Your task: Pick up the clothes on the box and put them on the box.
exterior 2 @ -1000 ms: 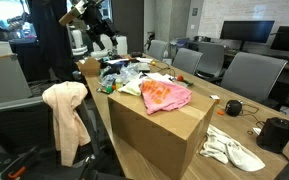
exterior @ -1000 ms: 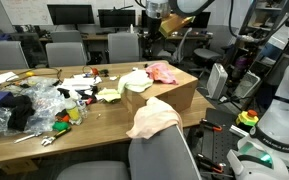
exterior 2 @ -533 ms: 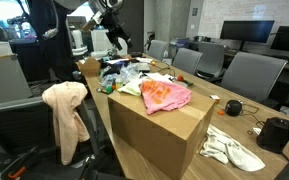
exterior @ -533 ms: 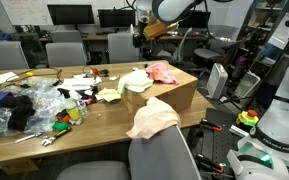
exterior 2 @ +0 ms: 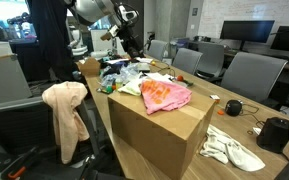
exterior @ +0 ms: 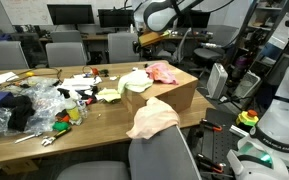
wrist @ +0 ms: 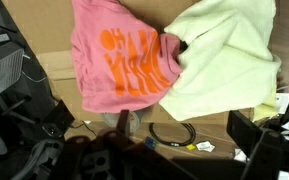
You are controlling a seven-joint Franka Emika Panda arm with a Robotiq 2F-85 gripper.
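Released, empty gripper (exterior: 137, 43) hangs well above the large brown cardboard box (exterior: 179, 96), whose salmon pink fabric garment (wrist: 124, 65) lies at eleven o'clock in the wrist view.

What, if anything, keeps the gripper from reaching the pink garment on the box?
Likely yes: the gripper hangs open above the box, and the pink garment lies uncovered on top beside a pale yellow-green one.
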